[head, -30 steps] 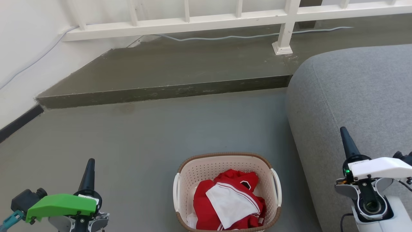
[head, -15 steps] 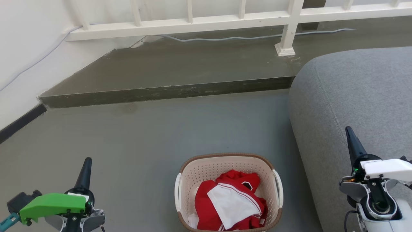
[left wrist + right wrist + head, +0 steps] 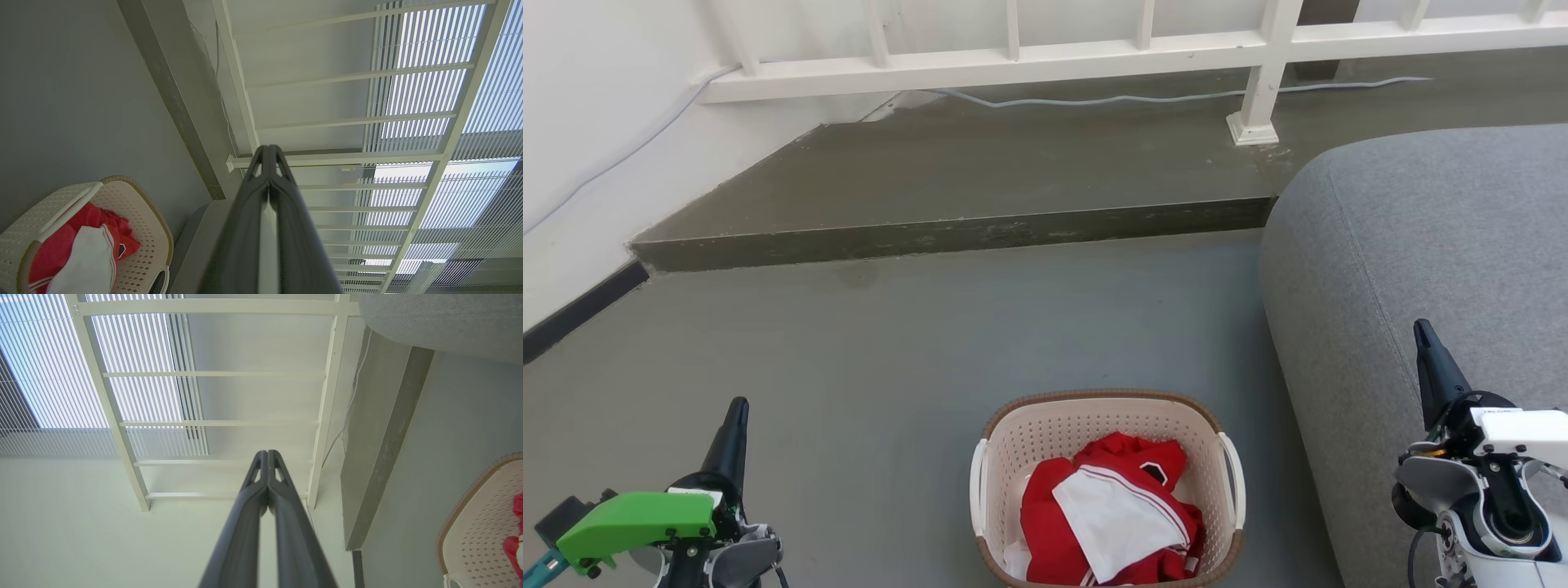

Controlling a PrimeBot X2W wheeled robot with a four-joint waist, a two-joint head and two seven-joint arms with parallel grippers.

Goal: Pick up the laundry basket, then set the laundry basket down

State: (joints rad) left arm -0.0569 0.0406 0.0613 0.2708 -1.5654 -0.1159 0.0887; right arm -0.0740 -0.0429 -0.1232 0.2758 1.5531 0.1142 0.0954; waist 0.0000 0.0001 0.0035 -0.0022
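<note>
Noted grey sofa right of and beyond right hand, very close. Found laundry basket on floor between the two hands, well apart from each. Upright, seemingly, with near rim cropped. Loaded with red and white clothes. Left hand and right hand both clenched on nothing, fingers pressed together, pointing away.

Fits either a basket awaiting pickup or one already set down.

Risks:
- tipping clothes out through uneven pull on slim white handles in any lift
- snagging on sofa at right hand's side
- knocking basket by inward swing of either hand
</note>
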